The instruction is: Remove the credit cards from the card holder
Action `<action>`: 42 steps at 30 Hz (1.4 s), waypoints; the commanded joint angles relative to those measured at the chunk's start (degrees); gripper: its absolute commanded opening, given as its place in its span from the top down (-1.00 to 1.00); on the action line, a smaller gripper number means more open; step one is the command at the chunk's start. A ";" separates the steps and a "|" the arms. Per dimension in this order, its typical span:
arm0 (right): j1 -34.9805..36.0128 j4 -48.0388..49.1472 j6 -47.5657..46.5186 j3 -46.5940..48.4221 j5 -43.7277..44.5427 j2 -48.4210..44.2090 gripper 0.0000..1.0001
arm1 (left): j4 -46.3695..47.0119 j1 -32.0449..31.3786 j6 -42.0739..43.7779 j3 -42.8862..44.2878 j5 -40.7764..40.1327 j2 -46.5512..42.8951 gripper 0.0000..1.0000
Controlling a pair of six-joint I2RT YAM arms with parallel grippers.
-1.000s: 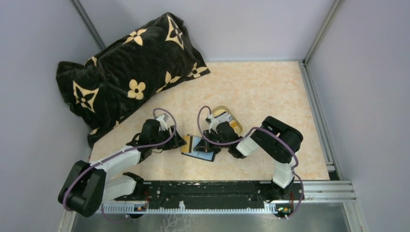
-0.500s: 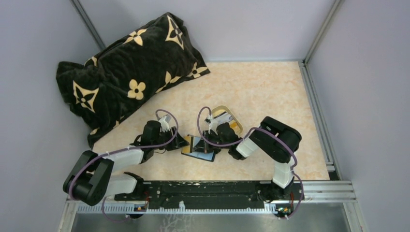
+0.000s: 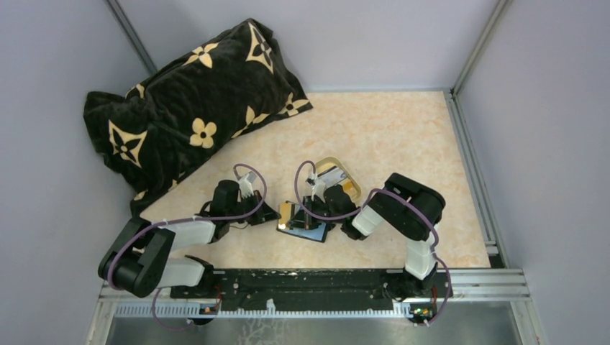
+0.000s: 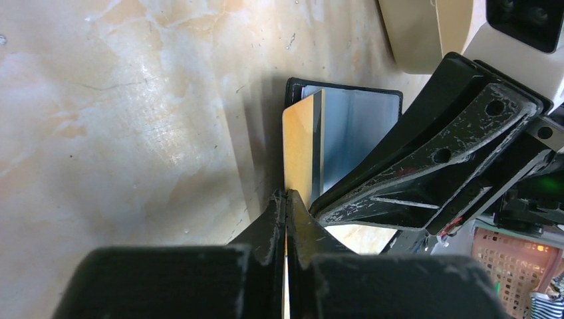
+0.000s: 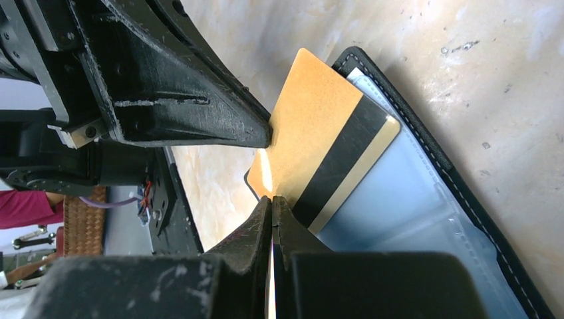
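Tabletop (image 3: 403,136): beige marble.
Left gripper (image 4: 286,195): just closed from open, now pinching orange card (image 4: 297,149).
Right gripper (image 5: 272,199): fingers together at card holder (image 5: 432,226) edge.
Meaning: card looks ready to pull out.

A big black pillow (image 3: 190,108) with cream flower motifs lies on the pale marbled surface (image 3: 403,136), well beyond and to the left of the left fingers (image 3: 273,213), slumped into the far corner. A gold-rimmed oval tray (image 3: 336,161) sits just beyond the right fingers (image 3: 322,214), partly hidden.
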 commanded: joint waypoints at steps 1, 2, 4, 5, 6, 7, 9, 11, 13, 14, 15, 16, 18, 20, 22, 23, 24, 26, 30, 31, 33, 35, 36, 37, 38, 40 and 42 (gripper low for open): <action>0.48 1.97 -0.37 -1.42 0.25 -1.28 1.00 | 1.56 0.45 0.15 0.23 2.40 -0.50 1.00; 0.41 1.43 -0.56 -1.56 0.40 -2.53 1.00 | 0.22 0.78 0.78 0.41 2.07 -1.08 1.00; 0.35 -0.58 -1.48 -1.78 0.91 -4.44 1.00 | -3.42 1.59 2.38 1.13 0.93 -3.24 1.00; 0.24 -1.71 -2.04 -1.71 1.23 -5.14 1.00 | -5.40 1.79 3.34 1.59 -0.03 -4.43 1.00; 0.03 -2.51 -2.43 -1.69 1.48 -5.71 1.00 | -7.15 1.98 4.07 2.03 -0.89 -5.60 1.00; -0.14 -2.85 -2.70 -1.75 1.51 -6.03 1.00 | -8.47 2.18 4.48 2.35 -1.42 -6.82 1.00; -0.53 -3.17 -2.87 -1.92 1.48 -6.21 1.00 | -10.46 2.36 4.97 2.94 -2.17 -9.05 1.00; -0.67 -2.68 -2.63 -2.11 1.21 -6.49 1.00 | -11.97 2.53 5.26 3.40 -2.47 -11.05 1.00; -0.77 -2.62 -2.41 -2.25 1.11 -7.19 1.00 | -13.12 2.75 5.40 3.80 -2.48 -12.69 1.00; -0.78 -2.62 -2.33 -2.40 1.16 -7.85 1.00 | -13.23 2.84 5.41 3.82 -2.13 -13.48 1.00; -0.84 -2.61 -2.31 -2.58 1.18 -8.63 1.00 | -13.22 3.04 5.26 3.77 -1.57 -14.11 1.00; -0.92 -2.53 -2.19 -2.84 1.16 -9.76 1.00 | -12.99 3.18 5.05 3.77 -0.64 -14.51 1.00; -1.22 -2.26 -2.13 -3.52 1.02 -12.14 1.00 | -11.39 3.48 4.73 3.65 2.64 -14.70 1.00; -1.47 -2.56 -2.56 -4.34 1.35 -16.81 0.85 | -9.33 3.51 3.82 3.65 6.24 -14.27 1.00; -1.86 -4.35 -3.74 -4.92 2.07 -20.69 0.58 | -7.10 3.51 2.76 3.56 9.09 -13.63 1.00; -2.02 -5.86 -4.61 -5.00 2.54 -22.47 0.43 | -6.16 3.54 2.12 3.43 10.26 -13.43 1.00; -2.23 -7.85 -5.56 -4.88 2.88 -24.47 0.33 | -4.81 3.51 1.28 3.28 11.68 -13.31 1.00; -2.77 -10.75 -7.06 -4.46 3.08 -26.42 0.17 | -0.83 3.51 -0.88 2.90 14.77 -13.05 1.00; -4.10 -12.54 -7.78 -4.34 2.62 -28.19 0.09 | 3.06 3.51 -4.31 2.93 18.93 -13.46 1.00; -4.24 -12.67 -7.96 -4.29 2.47 -28.37 0.08 | 3.61 3.51 -4.75 2.94 19.25 -13.89 1.00; -4.36 -13.16 -8.17 -4.31 2.33 -28.65 0.07 | 4.35 3.51 -5.25 2.97 19.16 -14.58 1.00; -4.36 -13.07 -8.17 -4.72 2.23 -29.19 0.07 | 4.43 3.51 -5.44 3.43 19.19 -15.00 1.00; -4.34 -13.12 -8.17 -5.02 2.25 -29.62 0.07 | 4.43 3.51 -5.53 3.73 19.25 -14.95 1.00; -4.36 -13.30 -8.18 -5.22 2.43 -30.19 0.07 | 4.43 3.55 -5.62 4.04 19.30 -14.86 1.00; -4.36 -13.60 -8.26 -5.53 2.67 -30.73 0.07 | 4.34 3.53 -5.64 4.35 19.42 -14.80 1.00; -4.44 -14.05 -8.40 -5.94 2.90 -31.90 0.07 | 4.37 3.58 -6.20 4.75 19.73 -14.63 1.00; -4.45 -13.56 -8.50 -6.61 2.86 -32.62 0.08 | 4.80 3.51 -6.63 5.00 20.35 -14.30 1.00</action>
